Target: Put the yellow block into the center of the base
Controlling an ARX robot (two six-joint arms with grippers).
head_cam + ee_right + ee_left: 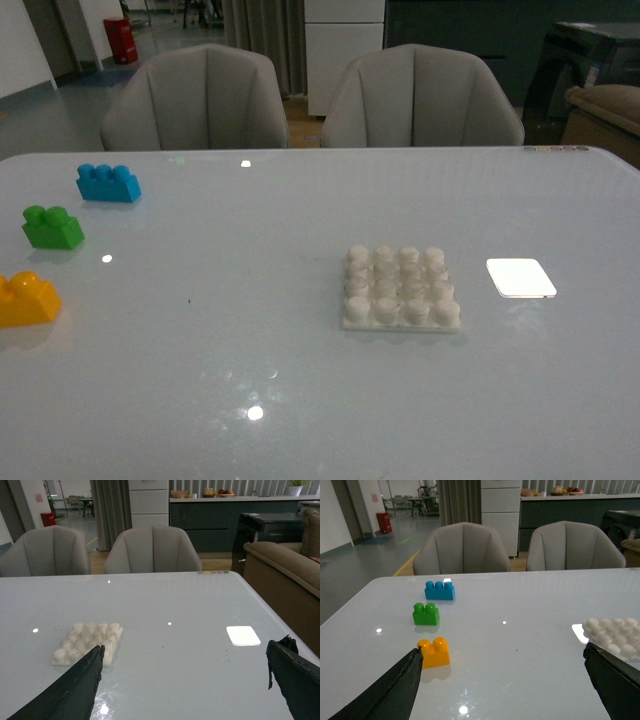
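Note:
The yellow block (27, 298) lies at the table's left edge in the front view; the left wrist view shows the same yellow block (434, 652) just past one dark finger (395, 687) of my left gripper (502, 680), which is open and empty above the table. The white studded base (401, 289) sits right of centre; the base (615, 636) shows near the other left finger, and the base (89, 642) lies by a finger of my right gripper (185, 680), also open and empty. Neither arm shows in the front view.
A green brick (52, 227) and a blue brick (107, 183) sit behind the yellow one on the left. A smooth white square (520, 277) lies right of the base. Two grey chairs (196, 100) stand at the far edge.

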